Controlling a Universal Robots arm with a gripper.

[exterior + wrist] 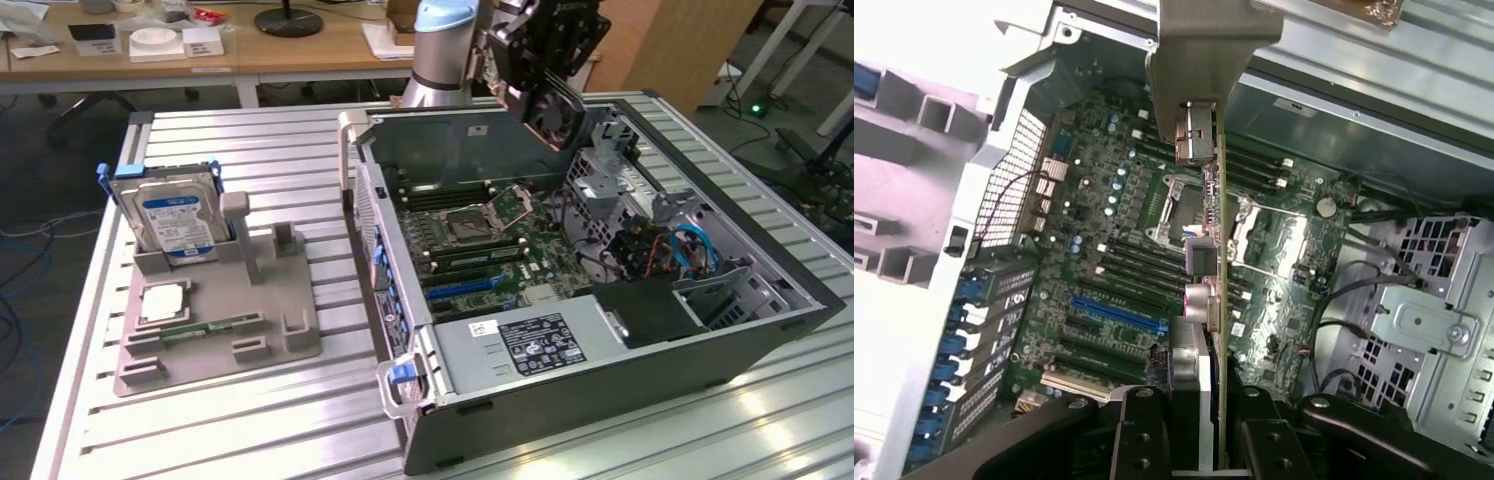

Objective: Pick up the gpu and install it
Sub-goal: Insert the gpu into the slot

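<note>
Gripper (1199, 445) closed narrow on the gpu (551, 106) - card hangs edge-down over the far end of the open computer case (747, 335), above the motherboard (461, 240). Hard drive (174, 215) stands in the grey holder (274, 320) - exterior view's left.

I see a ribbed silver aluminium table (240, 440) carrying two things: a grey plastic moulded holder tray (287, 345) on the exterior view's left (flat on the slats), and an open dark-grey metal computer case (601, 400) on its right.
</note>
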